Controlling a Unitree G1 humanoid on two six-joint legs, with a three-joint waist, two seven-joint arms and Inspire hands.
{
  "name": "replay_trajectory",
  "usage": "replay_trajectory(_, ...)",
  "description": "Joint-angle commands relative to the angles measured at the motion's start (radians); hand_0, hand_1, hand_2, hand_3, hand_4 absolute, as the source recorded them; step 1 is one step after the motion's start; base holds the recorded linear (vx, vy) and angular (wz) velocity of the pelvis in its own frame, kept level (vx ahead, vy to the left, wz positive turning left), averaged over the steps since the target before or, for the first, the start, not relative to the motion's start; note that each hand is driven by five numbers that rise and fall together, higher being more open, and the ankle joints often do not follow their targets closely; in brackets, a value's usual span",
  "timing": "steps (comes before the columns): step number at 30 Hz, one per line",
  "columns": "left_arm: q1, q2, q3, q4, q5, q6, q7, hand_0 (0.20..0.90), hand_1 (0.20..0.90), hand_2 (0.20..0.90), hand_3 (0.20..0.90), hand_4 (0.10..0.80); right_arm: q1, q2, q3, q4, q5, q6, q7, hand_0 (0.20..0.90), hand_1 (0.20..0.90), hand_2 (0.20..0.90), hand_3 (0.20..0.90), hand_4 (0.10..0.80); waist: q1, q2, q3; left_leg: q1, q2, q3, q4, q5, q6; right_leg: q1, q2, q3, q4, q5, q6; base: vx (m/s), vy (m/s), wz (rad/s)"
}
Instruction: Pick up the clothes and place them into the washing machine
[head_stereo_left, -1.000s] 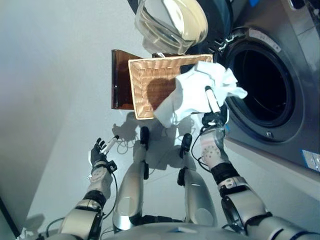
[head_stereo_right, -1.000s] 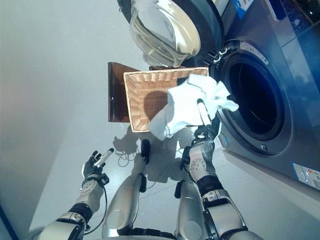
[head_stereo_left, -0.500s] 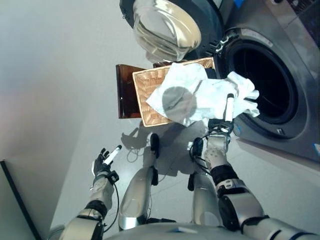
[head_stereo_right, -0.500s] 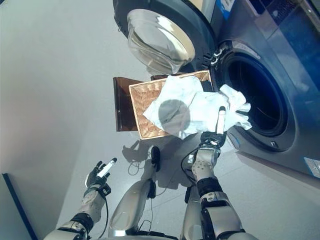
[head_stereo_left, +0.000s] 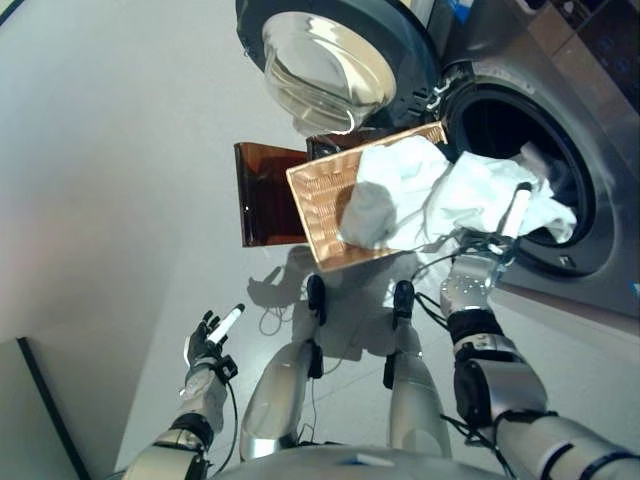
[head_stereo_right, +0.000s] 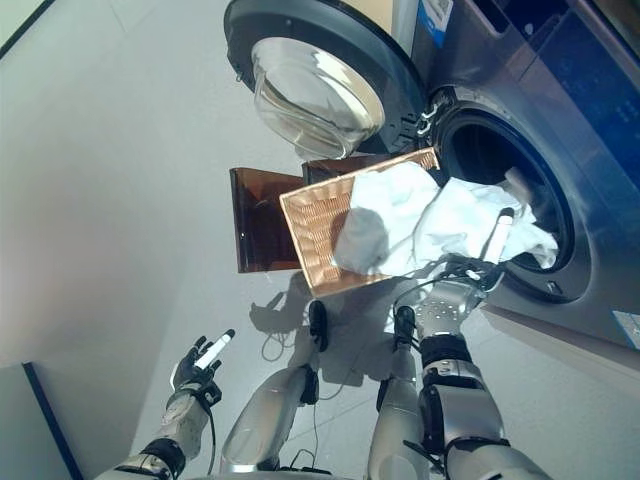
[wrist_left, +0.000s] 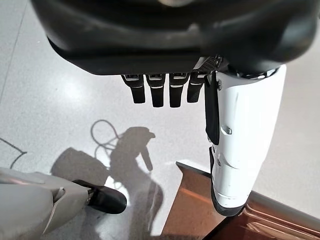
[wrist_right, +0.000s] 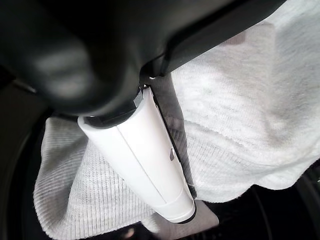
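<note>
My right robot hand (head_stereo_right: 462, 283) grips the white clothes (head_stereo_right: 430, 225), stretched from the wicker basket (head_stereo_right: 315, 232) into the washing machine (head_stereo_right: 500, 170).

Light is bright and even, coming from overhead. The pale floor (head_stereo_left: 120, 180) shows soft grey shadows just below the wicker basket (head_stereo_left: 325, 205). Strong glare sits on the glass bowl of the open washer door (head_stereo_left: 325, 65), and the drum opening (head_stereo_left: 510, 130) stays dark. The head views bend outward at their edges. In the right wrist view the white cloth (wrist_right: 235, 125) is sharp, the hand's dark bulk blurred.
</note>
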Motion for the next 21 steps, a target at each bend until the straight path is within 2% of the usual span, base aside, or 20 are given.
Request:
replay_trajectory(1,0.001,0.046,-0.057,0.083,-0.018,-0.035,0.004,0.9,0.9,0.9,0.9,0.8,-0.104,-0.201,-0.058,-0.031,-0.047,-0.097,-0.01,0.2,0.2,0.2,0.2,0.3,0.023,0.062,-0.041,0.04,-0.01,-0.041,-0.008,-0.088,-0.075,0.02,0.002,-0.036,0.086,-0.076,0.039,0.0,0.0,0.0)
replay_trajectory(3,0.004,0.051,-0.062,0.082,-0.015,-0.035,-0.001,0.9,0.9,0.9,0.9,0.8,-0.156,-0.276,-0.054,0.025,-0.064,-0.078,-0.028,0.2,0.2,0.2,0.2,0.3,0.029,0.068,-0.043,0.035,-0.011,-0.04,-0.008,-0.087,-0.076,0.015,0.001,-0.035,0.087,-0.076,0.039,0.001,-0.001,0.02)
replay_trajectory(4,0.004,0.051,-0.062,0.082,-0.015,-0.035,-0.001,0.9,0.9,0.9,0.9,0.8,-0.156,-0.276,-0.054,0.025,-0.064,-0.078,-0.028,0.2,0.2,0.2,0.2,0.3,0.029,0.068,-0.043,0.035,-0.011,-0.04,-0.008,-0.087,-0.076,0.015,0.001,-0.035,0.087,-0.076,0.039,0.004,-0.001,0.04)
replay_trajectory(7,0.012,0.069,-0.078,0.08,-0.013,-0.037,-0.017,0.9,0.9,0.9,0.9,0.8,-0.272,-0.417,-0.003,0.143,-0.098,-0.016,-0.049,0.2,0.2,0.2,0.2,0.3,0.042,0.081,-0.043,0.028,-0.013,-0.037,-0.008,-0.084,-0.077,0.004,0.002,-0.03,0.089,-0.075,0.039,0.002,-0.004,-0.05)
replay_trajectory(12,0.019,0.073,-0.093,0.074,-0.013,-0.039,-0.027,0.9,0.9,0.9,0.9,0.8,-0.358,-0.495,0.052,0.215,-0.125,0.022,-0.055,0.2,0.2,0.2,0.2,0.3,0.051,0.092,-0.041,0.021,-0.013,-0.034,-0.008,-0.08,-0.078,-0.008,0.004,-0.025,0.092,-0.074,0.039,0.007,-0.014,-0.06)
replay_trajectory(15,0.025,0.078,-0.111,0.056,-0.014,-0.04,-0.038,0.9,0.9,0.9,0.9,0.8,-0.447,-0.551,0.123,0.281,-0.182,0.062,-0.074,0.2,0.2,0.2,0.2,0.3,0.06,0.099,-0.037,0.014,-0.013,-0.029,-0.008,-0.077,-0.079,-0.015,0.004,-0.025,0.093,-0.071,0.039,0.0,0.0,0.0)
replay_trajectory(21,0.022,0.083,-0.117,0.043,-0.016,-0.043,-0.043,0.9,0.9,0.9,0.9,0.8,-0.54,-0.592,0.211,0.306,-0.253,0.102,-0.076,0.2,0.2,0.2,0.2,0.3,0.066,0.108,-0.033,0.003,-0.013,-0.027,-0.008,-0.074,-0.079,-0.031,0.006,-0.022,0.098,-0.069,0.038,0.003,-0.003,-0.01)
